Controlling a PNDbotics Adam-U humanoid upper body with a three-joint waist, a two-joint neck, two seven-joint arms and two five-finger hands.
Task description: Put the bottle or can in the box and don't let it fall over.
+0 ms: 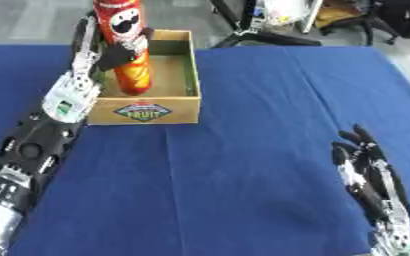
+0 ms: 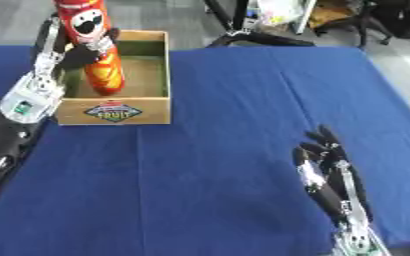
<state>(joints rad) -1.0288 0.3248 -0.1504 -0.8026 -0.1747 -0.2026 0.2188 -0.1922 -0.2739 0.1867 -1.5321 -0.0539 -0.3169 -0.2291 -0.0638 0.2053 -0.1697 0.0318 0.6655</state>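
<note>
A tall red chip can (image 1: 128, 45) with a cartoon face is held tilted over the cardboard box (image 1: 152, 111), its base above the box floor near the left wall. My left hand (image 1: 103, 47) reaches over the box's left side, thumb and fingers curled round the can's middle. The box is open at the top, with a "FRUIT" label on its front wall. My right hand (image 2: 331, 175) hovers idle at the lower right above the blue cloth, fingers straight and pointing up, holding nothing.
A blue cloth (image 1: 243, 150) covers the table. Beyond the far edge are grey floor, black chair legs (image 1: 261, 35) and clutter. The box sits at the far left of the cloth.
</note>
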